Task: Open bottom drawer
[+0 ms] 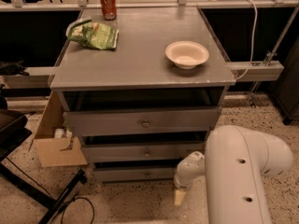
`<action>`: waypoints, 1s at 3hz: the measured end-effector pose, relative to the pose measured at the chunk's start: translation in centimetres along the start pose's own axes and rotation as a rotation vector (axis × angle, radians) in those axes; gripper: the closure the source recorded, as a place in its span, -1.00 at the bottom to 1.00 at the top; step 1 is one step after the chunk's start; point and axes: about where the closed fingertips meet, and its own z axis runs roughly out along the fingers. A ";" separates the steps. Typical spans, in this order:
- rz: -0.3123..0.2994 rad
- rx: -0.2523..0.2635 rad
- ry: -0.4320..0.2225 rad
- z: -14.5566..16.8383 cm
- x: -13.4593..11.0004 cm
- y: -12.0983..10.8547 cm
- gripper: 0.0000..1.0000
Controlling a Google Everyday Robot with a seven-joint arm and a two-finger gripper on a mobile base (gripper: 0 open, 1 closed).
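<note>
Fingers (179, 198) pointed down at the speckled floor (135, 206), spread or pressed together impossible to tell; gripper (179, 201) low, just right of the bottom drawer (126, 174), lowest of three grey fronts, small round knob (147, 175) mid-front. Up on the tabletop (140, 69): white bowl (187, 54) with a bare inside, upright red can (108, 4), crumpled green bag (93, 34). Down on the left, open cardboard box (58, 153) holding small pale items, too dim to name.
</note>
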 end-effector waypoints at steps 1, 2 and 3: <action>0.045 0.025 0.010 1.9 1.3 -2.0 -1.00; 0.079 0.091 0.012 1.4 2.7 -4.6 -1.00; 0.084 0.166 0.018 -0.9 3.8 -6.9 -1.00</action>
